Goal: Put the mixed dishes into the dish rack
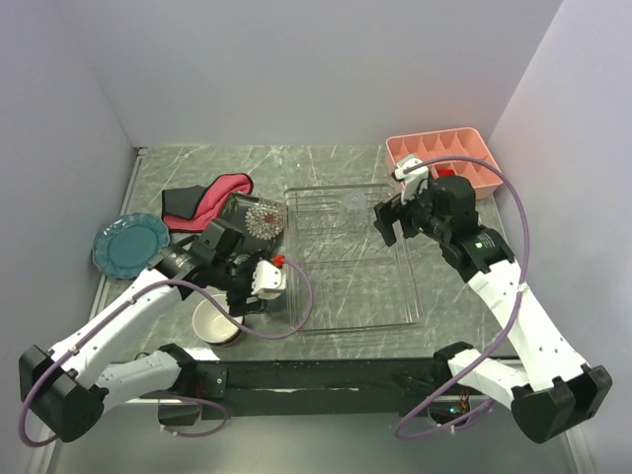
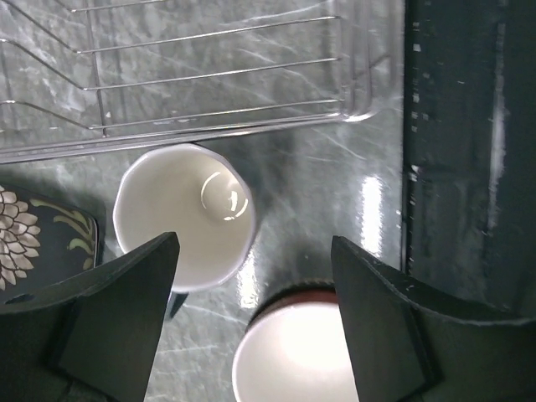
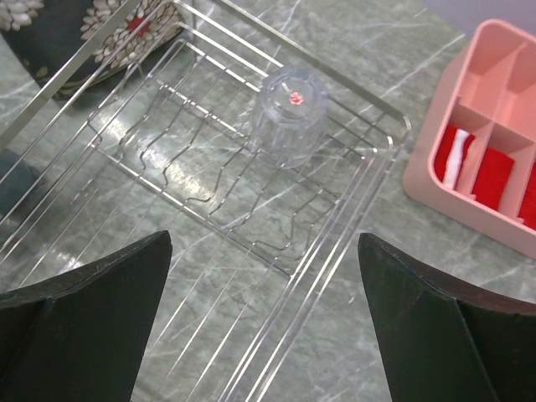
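Marble table (image 1: pixel 197 163): dish rack (image 1: pixel 355 286), mug (image 2: pixel 180 209), bowl (image 1: pixel 212 321)

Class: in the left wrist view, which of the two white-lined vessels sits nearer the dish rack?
The mug, right beside the rack and its clear edge. The dark-rimmed bowl lies farther off, at the picture's bottom edge.

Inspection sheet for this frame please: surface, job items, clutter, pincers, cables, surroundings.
Surface: grey marble table.
Job's things: rack holds a clear glass; square plate, blue plate, mug, bowl outside it.
Clutter: cloth; pink tray with red items.
Pincers: left pincer open above mug and bowl; right pincer open over rack.
Cables: purple loops on both arms.
Surroundings: plain walls.
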Robot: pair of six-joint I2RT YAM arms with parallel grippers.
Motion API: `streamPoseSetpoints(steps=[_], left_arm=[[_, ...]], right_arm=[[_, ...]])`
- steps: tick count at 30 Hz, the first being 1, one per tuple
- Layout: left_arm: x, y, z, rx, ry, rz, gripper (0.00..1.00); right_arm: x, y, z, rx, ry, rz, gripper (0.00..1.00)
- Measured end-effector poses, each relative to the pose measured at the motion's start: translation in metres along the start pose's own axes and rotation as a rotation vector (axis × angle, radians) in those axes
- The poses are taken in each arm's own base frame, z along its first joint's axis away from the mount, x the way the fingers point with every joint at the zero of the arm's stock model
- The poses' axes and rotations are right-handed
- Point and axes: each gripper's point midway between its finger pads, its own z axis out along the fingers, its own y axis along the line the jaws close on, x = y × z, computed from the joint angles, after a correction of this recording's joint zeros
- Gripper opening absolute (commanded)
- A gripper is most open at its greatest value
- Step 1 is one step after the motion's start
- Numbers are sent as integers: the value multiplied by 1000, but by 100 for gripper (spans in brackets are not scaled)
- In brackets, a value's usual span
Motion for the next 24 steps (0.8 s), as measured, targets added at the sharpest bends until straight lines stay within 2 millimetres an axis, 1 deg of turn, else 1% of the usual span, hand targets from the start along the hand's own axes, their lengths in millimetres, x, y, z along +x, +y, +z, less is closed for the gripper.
streamPoseSetpoints(steps=[2,5,6,8,9,10,17,20,22,24], left_arm=[[3,3,7,-18,8,-3,76],[9,7,17,-23,30,-19,68],[11,9,21,-20,38,-22,63],[13,12,27,-13,51,-27,61],[14,13,30,-10,56,-29,54],[15,14,32,-7,60,-30,52],[25,11,44,40,101,-49,42],[27,8,48,56,112,-52,34],[27,6,50,70,118,-46,22],[28,4,53,88,129,-47,5]], right_arm=[[-3,-4,-6,16,-17,4,100],[-3,-10,-13,37,-32,21,100],[-2,-11,-14,43,-34,28,100],[-1,-14,-16,52,-32,38,100],[0,-15,-16,54,-31,40,100],[0,-15,-16,54,-29,41,100],[6,-11,-14,38,-18,48,100],[8,-10,-13,28,-13,51,100],[8,-9,-12,25,-12,51,100],[9,-9,-11,24,-7,52,100]])
